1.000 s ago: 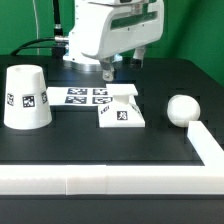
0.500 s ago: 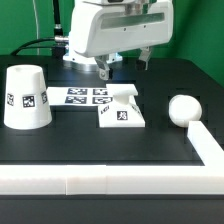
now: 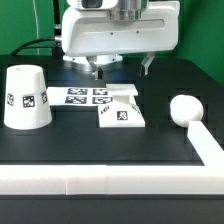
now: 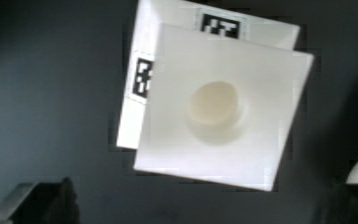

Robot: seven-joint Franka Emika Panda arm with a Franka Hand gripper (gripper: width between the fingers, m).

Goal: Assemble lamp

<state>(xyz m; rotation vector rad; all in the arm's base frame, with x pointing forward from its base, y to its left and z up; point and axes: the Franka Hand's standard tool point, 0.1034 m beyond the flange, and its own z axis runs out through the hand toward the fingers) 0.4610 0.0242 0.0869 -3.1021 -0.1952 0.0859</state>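
The flat square lamp base point(image 3: 122, 108) lies on the black table, just in front of the marker board point(image 3: 82, 96). The tapered shade point(image 3: 25, 97) stands upright at the exterior view's left. The ball-shaped bulb point(image 3: 183, 108) lies at the exterior view's right. My gripper point(image 3: 123, 69) hangs open and empty just behind and above the base. In the wrist view the base point(image 4: 247, 140) shows its round socket point(image 4: 217, 105), with its own marked sides beneath. The gripper point(image 4: 197, 205) is open, and two dark fingertips show at the picture's edge.
A white rail point(image 3: 100, 180) runs along the table's front and turns up the exterior view's right side point(image 3: 205, 142), close to the bulb. Black cables point(image 3: 45, 45) lie behind the shade.
The hand has turned and come nearer the camera above the base. Its fingers still stand wide apart. The bulb has rolled slightly to the right; the other lamp parts have not moved.
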